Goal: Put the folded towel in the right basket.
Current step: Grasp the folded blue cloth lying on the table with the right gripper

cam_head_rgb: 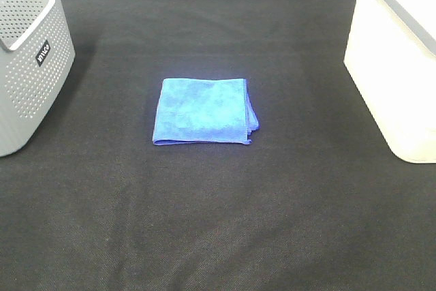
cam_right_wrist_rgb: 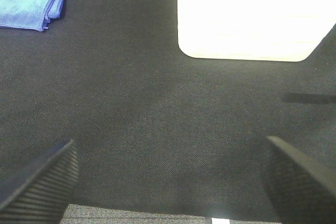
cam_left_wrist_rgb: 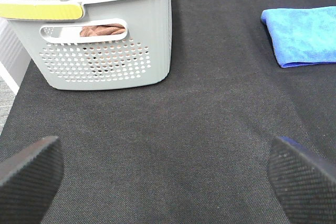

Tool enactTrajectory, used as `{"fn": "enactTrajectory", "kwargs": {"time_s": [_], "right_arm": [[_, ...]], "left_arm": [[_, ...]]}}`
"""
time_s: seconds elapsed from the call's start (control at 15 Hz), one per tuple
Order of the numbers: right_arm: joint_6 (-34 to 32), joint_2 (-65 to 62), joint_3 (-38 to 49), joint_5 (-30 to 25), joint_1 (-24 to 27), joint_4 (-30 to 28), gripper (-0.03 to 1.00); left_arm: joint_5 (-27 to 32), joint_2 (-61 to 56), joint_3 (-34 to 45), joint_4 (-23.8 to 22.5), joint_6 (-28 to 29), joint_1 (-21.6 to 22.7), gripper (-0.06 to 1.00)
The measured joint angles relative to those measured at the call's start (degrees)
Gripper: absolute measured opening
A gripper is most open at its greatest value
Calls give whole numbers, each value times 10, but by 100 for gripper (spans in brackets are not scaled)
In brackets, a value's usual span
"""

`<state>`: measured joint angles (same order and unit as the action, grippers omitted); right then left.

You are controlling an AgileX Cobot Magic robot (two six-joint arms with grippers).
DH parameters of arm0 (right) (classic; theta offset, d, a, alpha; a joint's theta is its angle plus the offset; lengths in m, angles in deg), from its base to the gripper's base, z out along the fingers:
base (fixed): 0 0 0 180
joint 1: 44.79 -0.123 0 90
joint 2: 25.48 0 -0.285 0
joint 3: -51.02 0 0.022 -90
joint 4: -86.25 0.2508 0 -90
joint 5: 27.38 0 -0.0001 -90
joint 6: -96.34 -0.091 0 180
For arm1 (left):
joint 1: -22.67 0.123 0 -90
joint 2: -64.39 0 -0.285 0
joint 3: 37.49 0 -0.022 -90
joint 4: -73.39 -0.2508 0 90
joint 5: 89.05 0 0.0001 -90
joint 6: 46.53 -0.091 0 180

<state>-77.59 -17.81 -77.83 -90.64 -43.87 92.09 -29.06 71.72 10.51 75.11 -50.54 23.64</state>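
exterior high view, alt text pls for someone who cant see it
A folded blue towel lies flat mid-frame on black cloth, a grey perforated basket at the left edge and a white basket at the right.

A black woven tablecloth (cam_head_rgb: 218, 223) lies evenly lit; grey floor (cam_right_wrist_rgb: 131, 214) shows past its edge.

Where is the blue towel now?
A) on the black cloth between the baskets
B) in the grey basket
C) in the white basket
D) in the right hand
A: the blue towel lies flat on the black cloth, between the grey basket and the white basket.
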Motion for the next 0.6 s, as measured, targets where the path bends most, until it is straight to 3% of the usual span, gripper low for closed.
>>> {"fn": "enactTrajectory", "kwargs": {"time_s": [0.6], "right_arm": [[0, 0, 0, 0, 0, 0, 90]], "left_arm": [[0, 0, 0, 0, 0, 0, 99]]}}
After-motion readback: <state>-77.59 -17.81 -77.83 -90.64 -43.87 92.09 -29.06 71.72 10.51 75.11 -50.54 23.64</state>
